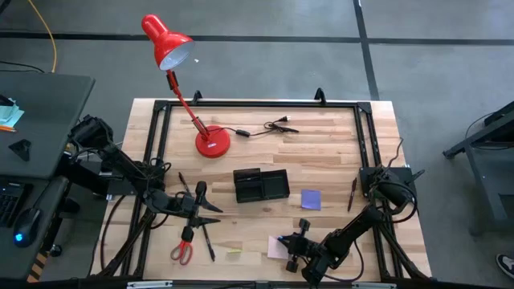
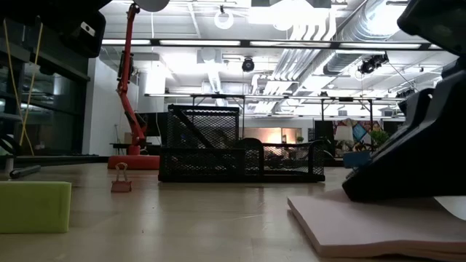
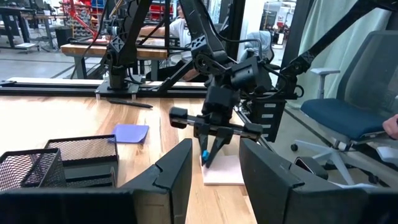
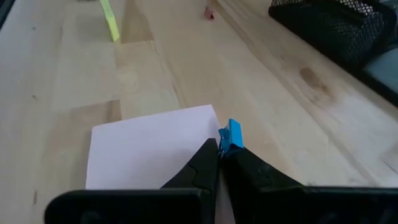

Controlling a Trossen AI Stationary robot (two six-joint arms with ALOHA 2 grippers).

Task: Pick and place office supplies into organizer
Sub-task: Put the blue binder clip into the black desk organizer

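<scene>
Overhead, the right gripper [image 1: 287,241] sits low at the table's near edge, on the corner of the pale pink pad [image 1: 277,247], its fingers pinched on a small blue clip [image 1: 280,238]. The organizer [image 1: 261,185] stands mid-table, with the purple pad [image 1: 311,199] just beside it toward the right edge. The left gripper [image 1: 210,210] hovers near the near-left corner, above pens [image 1: 207,239] and the red-handled scissors [image 1: 183,247], probably waiting.

From table height, the pink pad [image 2: 378,222] lies flat in front, the mesh organizer [image 2: 240,149] well behind it.

Through the left wrist camera, that gripper's own fingers [image 3: 177,174] stand apart, holding nothing; the right gripper [image 3: 210,152] points down at the pad [image 3: 227,171].

Seen from the right wrist, the fingertips [image 4: 211,158] meet on the blue clip [image 4: 231,137] at the pad's edge [image 4: 146,146], likely to lift it clear toward the organizer [image 4: 336,25].
</scene>
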